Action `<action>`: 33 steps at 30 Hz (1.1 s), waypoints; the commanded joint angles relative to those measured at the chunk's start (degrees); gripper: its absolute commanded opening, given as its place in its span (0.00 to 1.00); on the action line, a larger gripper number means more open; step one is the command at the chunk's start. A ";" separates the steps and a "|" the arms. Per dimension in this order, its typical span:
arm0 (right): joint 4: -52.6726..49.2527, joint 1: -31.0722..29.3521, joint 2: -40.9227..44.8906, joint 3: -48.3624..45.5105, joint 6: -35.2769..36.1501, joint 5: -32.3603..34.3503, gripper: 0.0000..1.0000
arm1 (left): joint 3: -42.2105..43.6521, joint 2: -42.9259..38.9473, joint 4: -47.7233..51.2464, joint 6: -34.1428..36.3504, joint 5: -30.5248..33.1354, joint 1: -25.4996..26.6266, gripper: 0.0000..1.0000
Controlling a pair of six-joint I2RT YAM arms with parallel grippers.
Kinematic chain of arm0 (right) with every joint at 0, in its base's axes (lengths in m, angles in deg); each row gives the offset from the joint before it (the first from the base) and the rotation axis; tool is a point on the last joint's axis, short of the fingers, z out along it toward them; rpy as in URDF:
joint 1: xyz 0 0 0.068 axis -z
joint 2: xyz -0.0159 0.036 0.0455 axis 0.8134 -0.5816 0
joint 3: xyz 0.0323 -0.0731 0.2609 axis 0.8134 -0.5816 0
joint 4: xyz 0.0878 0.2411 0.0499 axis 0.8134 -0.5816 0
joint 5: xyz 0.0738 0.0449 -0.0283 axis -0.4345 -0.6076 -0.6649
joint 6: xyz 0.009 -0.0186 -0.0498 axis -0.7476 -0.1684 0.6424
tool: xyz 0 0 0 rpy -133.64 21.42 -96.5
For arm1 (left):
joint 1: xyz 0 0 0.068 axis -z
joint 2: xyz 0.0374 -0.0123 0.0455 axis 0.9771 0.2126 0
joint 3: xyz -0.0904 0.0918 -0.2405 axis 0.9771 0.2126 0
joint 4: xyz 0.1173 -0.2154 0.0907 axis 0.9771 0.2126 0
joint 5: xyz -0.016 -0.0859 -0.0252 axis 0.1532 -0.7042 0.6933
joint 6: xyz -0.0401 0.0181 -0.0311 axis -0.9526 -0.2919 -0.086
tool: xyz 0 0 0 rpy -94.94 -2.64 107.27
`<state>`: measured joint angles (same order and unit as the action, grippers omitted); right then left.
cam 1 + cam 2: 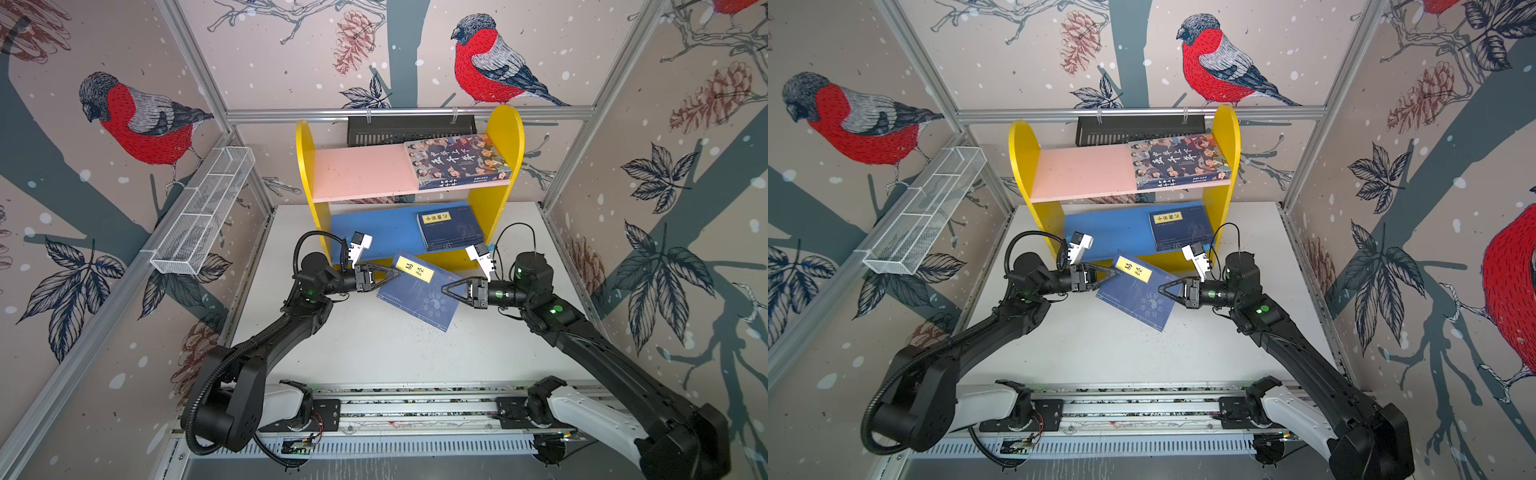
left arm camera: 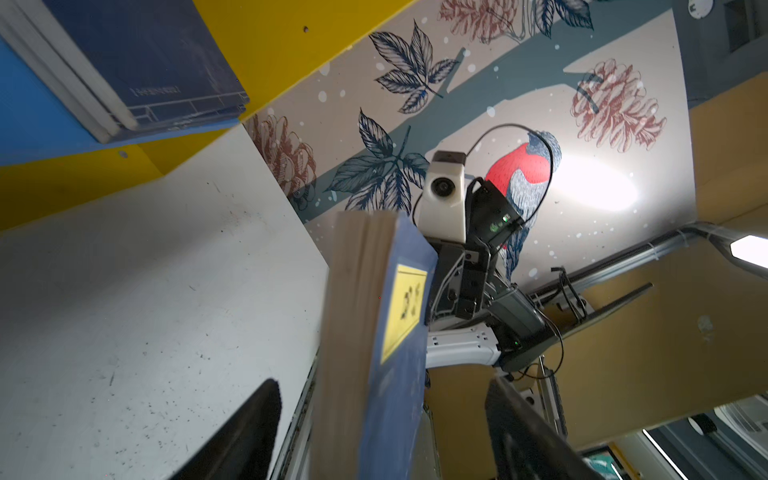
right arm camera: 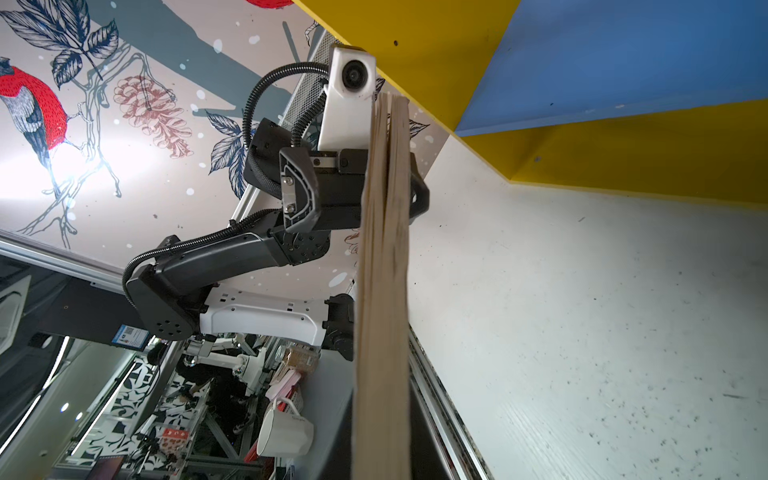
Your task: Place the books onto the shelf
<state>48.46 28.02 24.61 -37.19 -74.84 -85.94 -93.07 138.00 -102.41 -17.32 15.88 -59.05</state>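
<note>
A thin navy book (image 1: pixel 419 293) (image 1: pixel 1138 291) with a yellow label hangs tilted above the table, in front of the shelf (image 1: pixel 505 137) (image 1: pixel 1225 137). My right gripper (image 1: pixel 446 286) (image 1: pixel 1163 287) (image 3: pixel 382 457) is shut on its right edge. My left gripper (image 1: pixel 397 272) (image 1: pixel 1115 272) (image 2: pixel 382 382) is open: its fingers (image 2: pixel 249 428) straddle the book's (image 2: pixel 374 332) left edge with gaps on both sides. A colourful book (image 1: pixel 455 160) lies on the pink upper board (image 1: pixel 357 170). A stack of navy books (image 1: pixel 451 226) (image 2: pixel 166 62) lies on the blue lower board (image 1: pixel 370 230).
A white wire basket (image 1: pixel 203 212) hangs on the left wall. A black slotted tray (image 1: pixel 411 129) is mounted behind the shelf. The arms' base rail (image 1: pixel 415 407) runs along the table's front edge. The shelf's yellow front lip (image 1: pixel 436 259) is just behind the held book.
</note>
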 commanded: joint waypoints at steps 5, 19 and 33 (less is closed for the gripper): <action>-2.90 -0.22 -3.31 3.51 5.90 -3.00 0.01 | 1.04 -1.25 -1.44 1.67 -2.78 0.40 0.36; -4.57 11.45 -3.21 4.00 -0.62 6.83 0.63 | -3.02 2.22 -4.56 -1.23 6.88 -0.84 0.00; 9.72 0.55 14.53 -9.61 -21.19 28.30 0.70 | -5.87 10.95 -18.79 -17.55 13.31 -2.90 0.00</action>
<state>52.77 32.70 37.66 -44.45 -91.73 -67.10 -99.32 149.67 -115.54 -32.71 26.94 -61.78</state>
